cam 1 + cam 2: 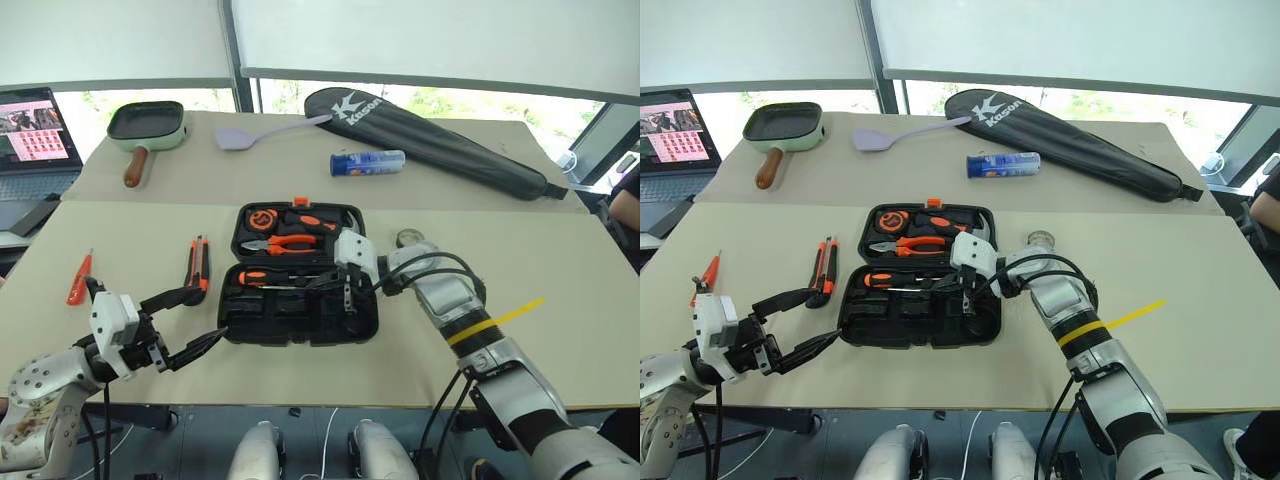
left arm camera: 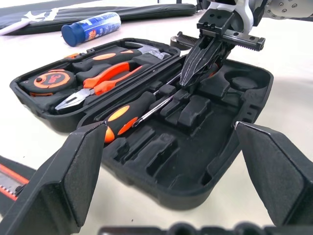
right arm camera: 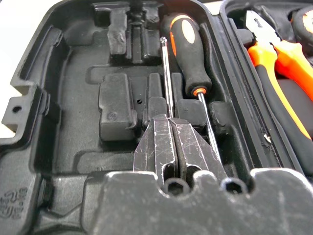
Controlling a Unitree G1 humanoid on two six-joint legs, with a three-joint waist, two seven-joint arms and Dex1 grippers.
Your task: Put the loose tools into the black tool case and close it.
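Note:
The black tool case (image 1: 300,335) lies open flat at the table's middle. Its far half holds pliers and a tape measure. In its near half lies a black-and-orange screwdriver (image 3: 188,49), with a second thin shaft (image 3: 166,78) beside it. My right gripper (image 1: 345,292) is shut, fingertips down on that near half where the thin shaft runs under them; I cannot tell whether it is pinched. Left of the case's front corner my left gripper (image 1: 213,312) is open and holds nothing. The utility knife (image 1: 197,262) and orange tester screwdriver (image 1: 79,280) lie on the table to the left. A small dark tape roll (image 1: 408,238) sits behind my right wrist.
On the back table are a green pan (image 1: 146,125), a lilac spatula (image 1: 236,138), a blue cylinder (image 1: 367,162) and a long black racket bag (image 1: 440,140). A laptop (image 1: 35,130) stands at far left. A yellow tape strip (image 1: 520,310) is fastened round my right arm and sticks out from it.

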